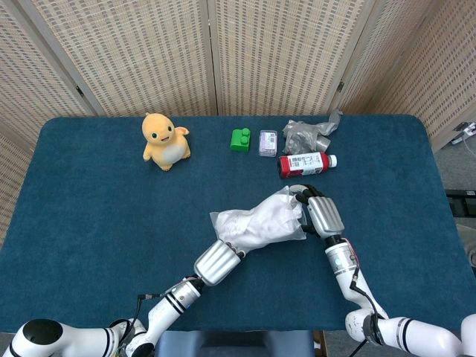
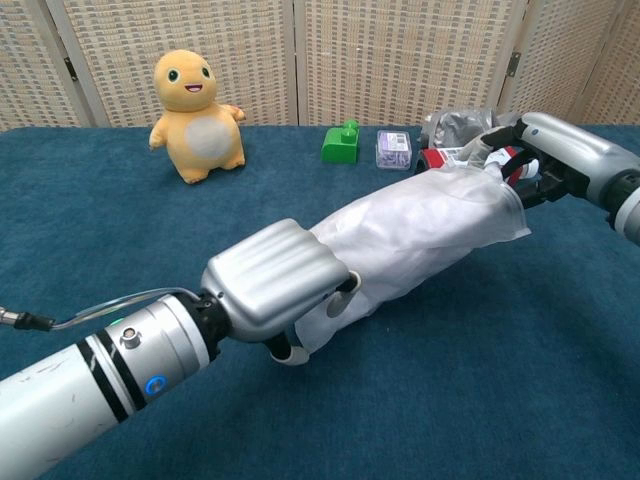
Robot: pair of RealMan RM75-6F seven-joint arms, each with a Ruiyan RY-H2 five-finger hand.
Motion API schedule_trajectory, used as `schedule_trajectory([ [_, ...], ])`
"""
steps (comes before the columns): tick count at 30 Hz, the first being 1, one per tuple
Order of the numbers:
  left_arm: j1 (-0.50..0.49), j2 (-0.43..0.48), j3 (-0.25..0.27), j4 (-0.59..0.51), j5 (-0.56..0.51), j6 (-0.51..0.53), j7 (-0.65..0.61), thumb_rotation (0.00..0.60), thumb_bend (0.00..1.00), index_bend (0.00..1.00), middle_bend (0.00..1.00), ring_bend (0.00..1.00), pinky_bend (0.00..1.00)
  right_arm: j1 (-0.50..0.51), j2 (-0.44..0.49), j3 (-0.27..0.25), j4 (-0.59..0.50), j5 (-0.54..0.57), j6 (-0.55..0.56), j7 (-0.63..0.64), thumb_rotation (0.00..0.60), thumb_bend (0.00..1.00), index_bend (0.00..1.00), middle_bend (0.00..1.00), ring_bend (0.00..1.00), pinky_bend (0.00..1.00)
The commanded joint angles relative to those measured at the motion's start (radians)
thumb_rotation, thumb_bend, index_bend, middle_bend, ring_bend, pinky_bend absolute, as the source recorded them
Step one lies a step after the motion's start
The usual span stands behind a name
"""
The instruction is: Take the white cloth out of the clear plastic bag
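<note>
While right hand grips clear plastic bag and left hand is open at its near end, blue table, wicker screens.

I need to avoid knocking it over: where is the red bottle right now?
In the head view the red bottle lies on its side toward the back right, just behind the right hand and in front of the crumpled grey wrapper.

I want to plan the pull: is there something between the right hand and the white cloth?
Only the clear plastic bag itself. The right hand grips its far end, the left hand is open at its near end; the white cloth lies inside.
</note>
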Motion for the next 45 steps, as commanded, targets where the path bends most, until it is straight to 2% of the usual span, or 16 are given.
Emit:
schedule_trajectory([
  [1, 0.001, -0.004, -0.001, 0.006, 0.0, -0.001, 0.0, 0.6, 0.08, 0.53, 0.71, 0.71, 0.85, 0.0, 0.0, 0.0, 0.001, 0.0, -0.001, 0.002, 0.6, 0.64, 0.71, 0.24, 0.13, 0.28],
  [10, 0.006, -0.011, -0.001, 0.019, -0.008, -0.01, 0.002, 0.6, 0.23, 0.54, 0.71, 0.71, 0.85, -0.001, 0.0, 0.0, 0.001, -0.004, -0.002, 0.007, 0.6, 0.64, 0.71, 0.24, 0.13, 0.28],
  [25, 0.013, -0.005, 0.009, 0.03, 0.009, -0.006, -0.019, 0.6, 0.35, 0.55, 0.71, 0.71, 0.85, 0.0, -0.005, -0.001, 0.005, -0.004, -0.007, 0.011, 0.6, 0.64, 0.71, 0.24, 0.13, 0.28],
  [35, 0.021, 0.008, 0.015, 0.028, 0.034, 0.017, -0.054, 0.6, 0.37, 0.59, 0.71, 0.71, 0.85, -0.002, 0.002, 0.009, 0.006, 0.005, -0.005, 0.01, 0.6, 0.65, 0.71, 0.24, 0.13, 0.28],
  [45, 0.038, 0.049, 0.012, -0.023, 0.048, 0.048, -0.055, 0.6, 0.38, 0.61, 0.71, 0.72, 0.85, 0.007, 0.019, 0.034, -0.004, 0.026, 0.001, -0.022, 0.6, 0.66, 0.72, 0.24, 0.13, 0.28],
])
